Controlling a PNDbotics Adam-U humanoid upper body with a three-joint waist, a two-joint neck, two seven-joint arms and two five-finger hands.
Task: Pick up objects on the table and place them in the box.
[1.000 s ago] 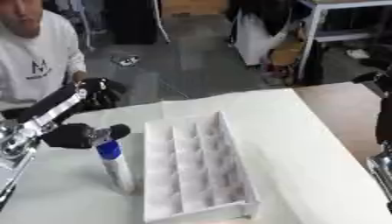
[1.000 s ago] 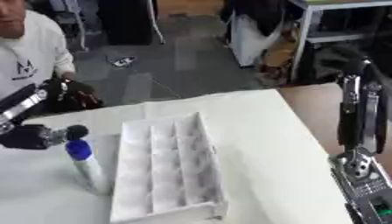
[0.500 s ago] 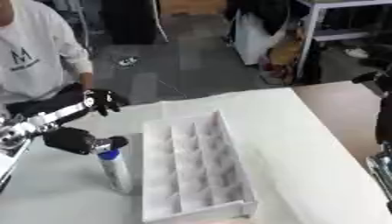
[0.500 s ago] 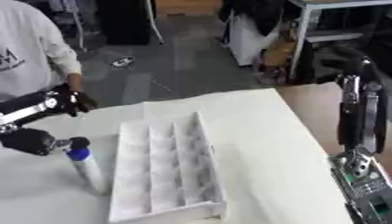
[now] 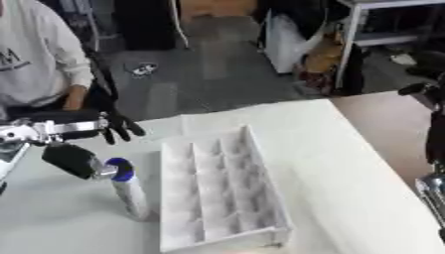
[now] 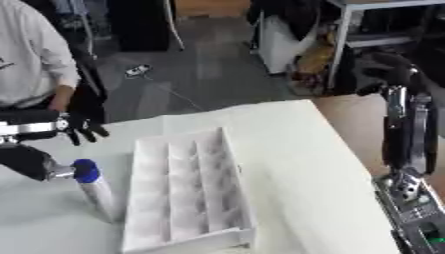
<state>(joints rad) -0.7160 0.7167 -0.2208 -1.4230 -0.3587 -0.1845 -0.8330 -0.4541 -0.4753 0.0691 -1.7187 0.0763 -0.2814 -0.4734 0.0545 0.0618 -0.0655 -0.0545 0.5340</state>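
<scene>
White desk (image 5: 339,163) covered in pale sheeting, tilted askew in both views. White box (image 5: 217,191) with a grid of compartments lying lengthwise near the middle, every visible cell bare. Just beside its left wall, a white bottle (image 5: 130,193) with a blue cap (image 5: 120,169), standing on the desk and leaning slightly, its base close against the box but outside it.

Left arm entering from the left edge, silver and black. Left hand (image 5: 117,130) up past the bottle's far side, dark fingers (image 5: 130,130) spread and fairly straight, pointing toward the box, holding nothing. A black rounded part (image 5: 69,159) of that arm with a short silver stub close to the blue cap, possibly touching it; hard to tell through the blur.

Right arm (image 6: 407,139) upright along the right edge, black links and silver joints, well apart from box and bottle. Right hand visible at the top of that arm.

Beyond the desk's far left corner, a person in a white sweatshirt (image 5: 39,54), not touching bottle or box.
</scene>
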